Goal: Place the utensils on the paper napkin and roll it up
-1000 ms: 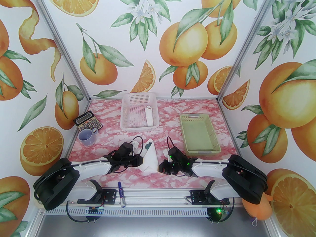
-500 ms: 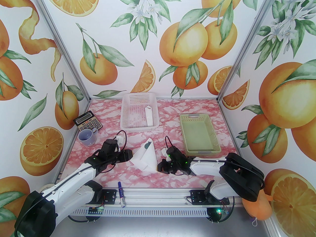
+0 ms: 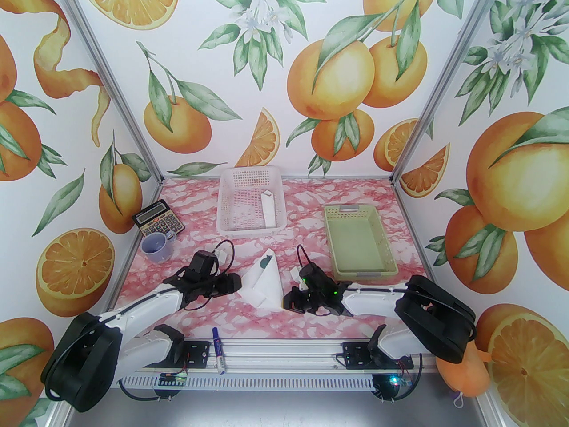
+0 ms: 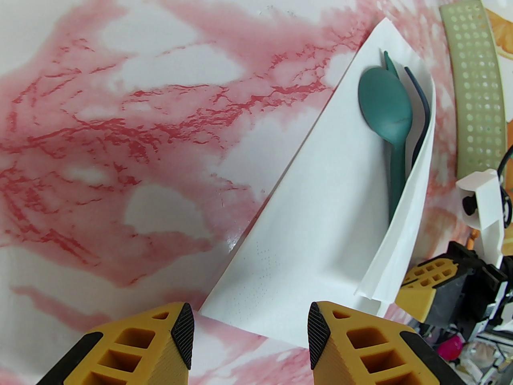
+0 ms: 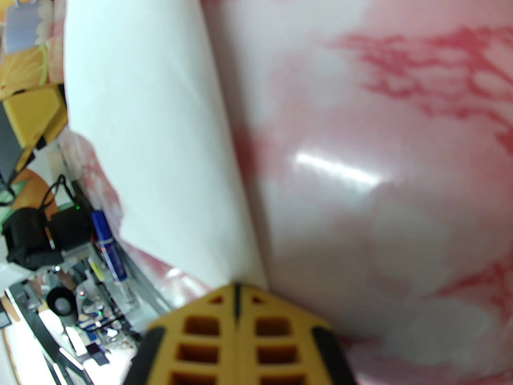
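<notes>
At left edge of paper napkin, left gripper is hovering half-open; right gripper is sitting shut at its right edge. Pinch loose edge, roll over utensils.

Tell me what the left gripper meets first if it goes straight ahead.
Probably the paper napkin, whose near edge lies just ahead of the open left gripper; the utensils sit farther on.

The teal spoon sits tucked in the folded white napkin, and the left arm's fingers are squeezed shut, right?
Not quite. The spoon is tucked in the napkin, but the left fingers stand open; the left wrist view shows it.
</notes>
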You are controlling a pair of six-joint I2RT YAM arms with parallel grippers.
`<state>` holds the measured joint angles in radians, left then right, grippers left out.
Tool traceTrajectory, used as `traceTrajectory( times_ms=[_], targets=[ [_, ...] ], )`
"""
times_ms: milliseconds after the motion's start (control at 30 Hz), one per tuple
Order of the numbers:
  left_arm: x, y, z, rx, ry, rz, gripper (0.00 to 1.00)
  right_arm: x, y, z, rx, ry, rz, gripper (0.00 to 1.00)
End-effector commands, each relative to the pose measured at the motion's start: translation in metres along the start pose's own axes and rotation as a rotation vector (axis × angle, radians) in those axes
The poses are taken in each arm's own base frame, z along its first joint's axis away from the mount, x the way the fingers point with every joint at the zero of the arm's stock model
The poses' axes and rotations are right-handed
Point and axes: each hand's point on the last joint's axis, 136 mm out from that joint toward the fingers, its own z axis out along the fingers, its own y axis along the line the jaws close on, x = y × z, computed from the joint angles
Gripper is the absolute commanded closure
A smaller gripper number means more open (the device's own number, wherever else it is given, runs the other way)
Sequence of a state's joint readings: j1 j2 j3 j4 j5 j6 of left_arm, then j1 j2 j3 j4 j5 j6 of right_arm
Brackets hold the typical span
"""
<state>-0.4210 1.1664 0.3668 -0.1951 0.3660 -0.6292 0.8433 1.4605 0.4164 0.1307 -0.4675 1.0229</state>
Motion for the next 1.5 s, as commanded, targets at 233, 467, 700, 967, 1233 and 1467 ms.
traceTrajectory(
  times_ms=[233,467,700,967,1233,1467],
  targets=[
    [0.002,-0.013,0.011,0.089,0.027,0.007,0.52,0.019,-0.053,0.003,0.197,0.041,0.067,1.0],
    [-0.002,-0.035,0.018,0.159,0.032,0.021,0.54,0.018,-0.053,0.003,0.196,0.037,0.065,1.0],
    [-0.005,-0.054,0.015,0.218,0.023,0.023,0.57,0.018,-0.053,0.003,0.197,0.039,0.066,1.0],
    [-0.008,-0.059,0.007,0.231,-0.003,0.022,0.57,0.018,-0.054,0.005,0.193,0.041,0.066,1.0],
    [-0.007,-0.045,0.01,0.152,0.0,0.023,0.58,0.018,-0.054,0.005,0.192,0.038,0.066,1.0],
    [-0.006,-0.047,0.002,0.152,-0.009,0.036,0.72,0.018,-0.055,0.005,0.198,0.039,0.067,1.0]
  ],
)
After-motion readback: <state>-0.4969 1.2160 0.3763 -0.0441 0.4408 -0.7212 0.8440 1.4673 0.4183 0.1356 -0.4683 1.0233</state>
